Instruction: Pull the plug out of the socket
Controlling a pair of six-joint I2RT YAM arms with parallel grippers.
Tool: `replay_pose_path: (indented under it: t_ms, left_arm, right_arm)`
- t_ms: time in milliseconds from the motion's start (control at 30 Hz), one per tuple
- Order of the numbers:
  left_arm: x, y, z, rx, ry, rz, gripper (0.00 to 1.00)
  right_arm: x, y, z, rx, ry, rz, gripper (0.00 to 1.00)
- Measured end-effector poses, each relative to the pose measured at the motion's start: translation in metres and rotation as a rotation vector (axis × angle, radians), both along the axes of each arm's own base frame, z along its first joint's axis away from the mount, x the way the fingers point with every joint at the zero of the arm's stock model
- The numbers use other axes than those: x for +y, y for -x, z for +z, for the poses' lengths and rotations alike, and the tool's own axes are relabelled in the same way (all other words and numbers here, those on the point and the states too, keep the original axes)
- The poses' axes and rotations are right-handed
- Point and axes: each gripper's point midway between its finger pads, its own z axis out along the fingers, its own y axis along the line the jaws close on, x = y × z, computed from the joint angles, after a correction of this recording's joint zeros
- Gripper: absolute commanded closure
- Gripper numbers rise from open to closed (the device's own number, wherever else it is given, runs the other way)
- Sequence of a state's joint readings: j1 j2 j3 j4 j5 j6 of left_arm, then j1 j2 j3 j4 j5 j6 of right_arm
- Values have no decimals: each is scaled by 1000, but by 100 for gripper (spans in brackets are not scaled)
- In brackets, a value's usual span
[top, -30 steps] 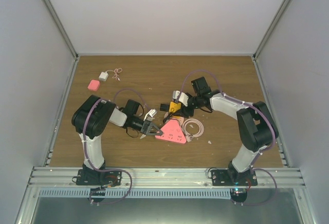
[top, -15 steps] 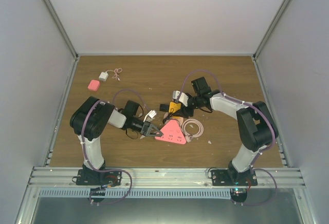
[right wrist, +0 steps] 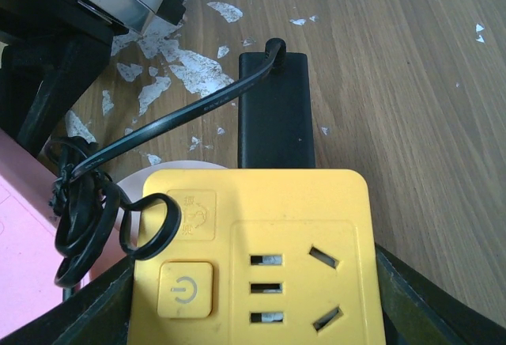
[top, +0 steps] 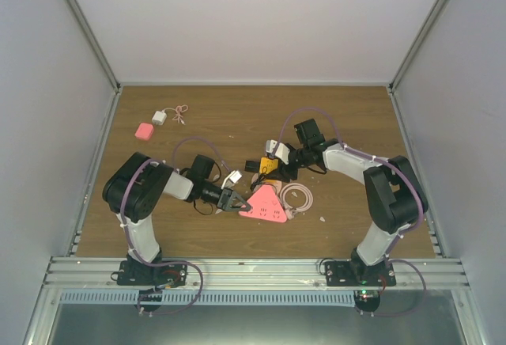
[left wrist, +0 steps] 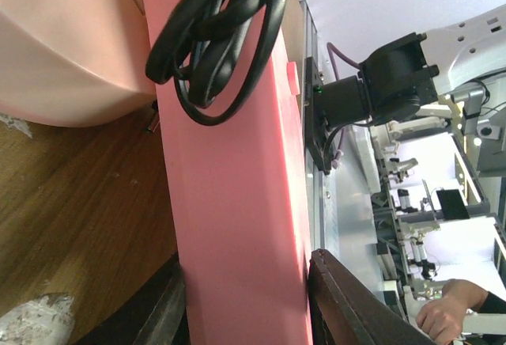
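Note:
My right gripper [top: 273, 164] is shut on a yellow socket cube [top: 269, 166]. In the right wrist view the cube [right wrist: 261, 258] fills the space between the two fingers [right wrist: 407, 301]. A black plug [right wrist: 275, 111] sits against the cube's far side, and its black cord [right wrist: 170, 123] loops off to the left. My left gripper [top: 234, 200] is shut on the edge of a pink triangular power strip [top: 266, 204]. In the left wrist view the strip [left wrist: 237, 202] is pinched between both fingers [left wrist: 356, 305], and the black cord [left wrist: 213, 36] loops over it.
A coiled pink cable [top: 299, 197] lies right of the pink strip. A white adapter [top: 160, 117] and a small pink block [top: 144, 130] lie at the far left. White flecks [right wrist: 190, 68] litter the wooden table [top: 348, 115]. Walls enclose three sides.
My left arm has shifted slightly and pushed its gripper a little closer onto the pink strip. The right arm and the yellow socket have not moved.

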State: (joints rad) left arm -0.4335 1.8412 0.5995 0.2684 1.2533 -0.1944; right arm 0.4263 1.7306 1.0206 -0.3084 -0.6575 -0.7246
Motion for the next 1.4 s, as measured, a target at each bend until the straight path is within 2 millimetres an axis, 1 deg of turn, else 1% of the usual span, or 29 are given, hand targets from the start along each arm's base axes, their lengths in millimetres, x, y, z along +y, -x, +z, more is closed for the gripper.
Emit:
replay_pose_path:
  t_ms: [767,1067,1400]
  left_arm:
    - [0,0,0,-52,-27,8,100]
    - [1,4,2,-120,-79,21,100]
    - [1,5,1,-128,-85,19,100]
  right_arm:
    - [1,0,0,0,-5,3,80]
    - [4,1,2,1,-22,17,80]
    - [4,2,2,2,-24,18,81]
